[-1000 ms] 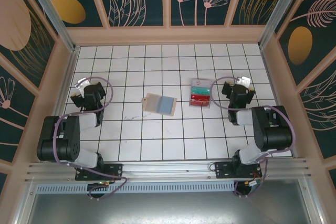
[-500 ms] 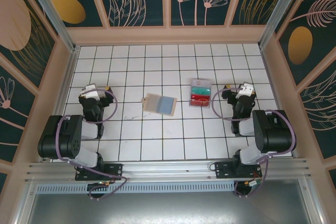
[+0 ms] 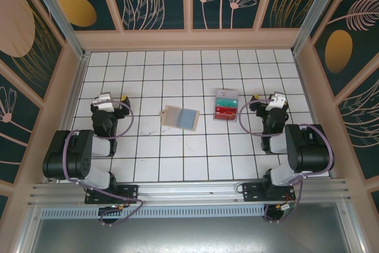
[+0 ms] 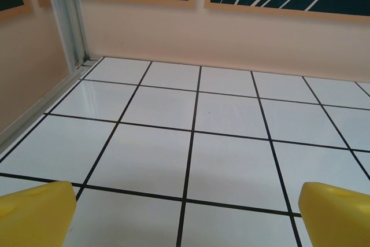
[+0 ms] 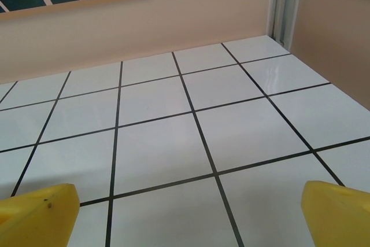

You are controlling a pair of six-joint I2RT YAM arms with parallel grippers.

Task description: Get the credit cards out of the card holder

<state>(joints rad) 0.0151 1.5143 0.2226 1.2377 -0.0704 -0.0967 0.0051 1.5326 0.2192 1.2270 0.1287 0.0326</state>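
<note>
Top external view showed a white tiled table (image 3: 195, 164) inside patterned walls. Two black arms sat folded at the lower left (image 3: 68, 158) and lower right (image 3: 305, 146). A clear tray (image 3: 225, 105) with teal and red strips lay right of centre. The card holder (image 3: 179, 117), tan with a blue-grey half, lay open and flat at centre, well apart from both arms. In the wrist views, the left gripper (image 4: 185, 218) and right gripper (image 5: 191, 215) had yellow fingers spread wide over bare tile.
</note>
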